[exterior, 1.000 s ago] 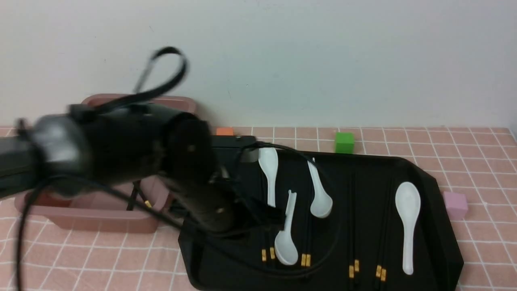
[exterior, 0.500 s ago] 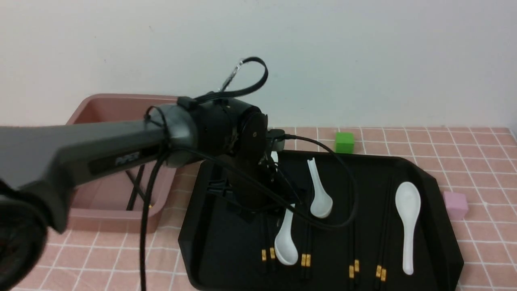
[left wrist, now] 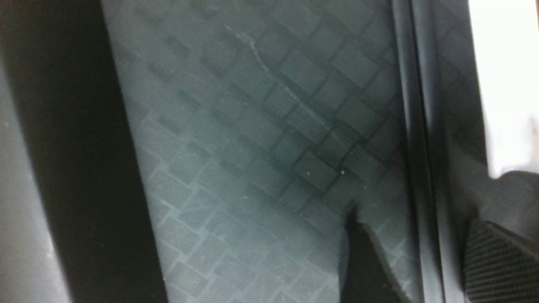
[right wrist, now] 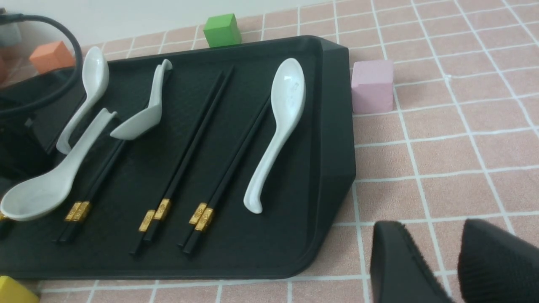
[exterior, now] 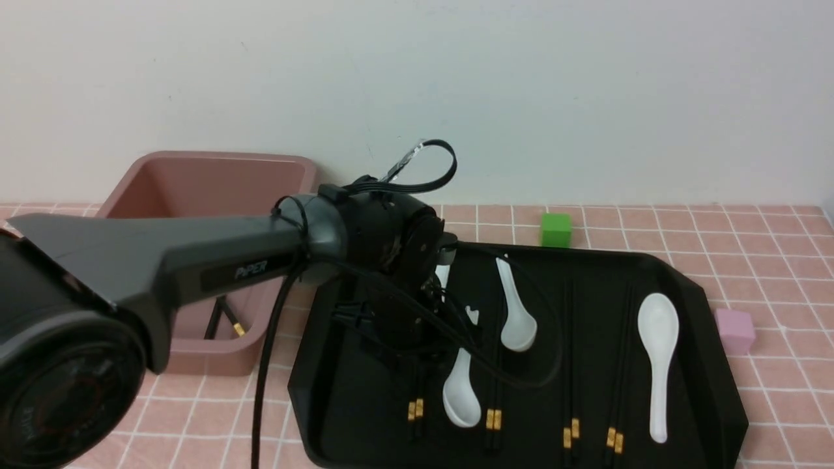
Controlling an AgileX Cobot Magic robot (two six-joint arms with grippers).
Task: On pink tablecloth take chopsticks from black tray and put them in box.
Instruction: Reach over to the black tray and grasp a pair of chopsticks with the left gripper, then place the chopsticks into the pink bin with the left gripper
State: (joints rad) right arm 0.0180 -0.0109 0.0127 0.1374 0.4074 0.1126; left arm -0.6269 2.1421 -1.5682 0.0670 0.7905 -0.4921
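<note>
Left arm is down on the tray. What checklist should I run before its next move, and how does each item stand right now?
1. Left gripper straddling a chopsticks pair: ok.
2. Grip shut firmly on that pair: not yet, still closing.
3. White spoon clear of the lift: cannot tell; it lies close beside.
4. Box open-topped, chopsticks already inside: ok.
5. Right gripper out of the way, open over the pink tablecloth: ok.

Cloth [exterior: 769, 247] pink with a white grid; tray [exterior: 365, 404] matte black, chopsticks [right wrist: 188, 150] black with gold bands, spoons [exterior: 658, 332] white. Box [exterior: 208, 176] dusty pink. Green cube [exterior: 556, 229] at the tray's 12 o'clock, pale pink cube [exterior: 735, 330] at 3.
</note>
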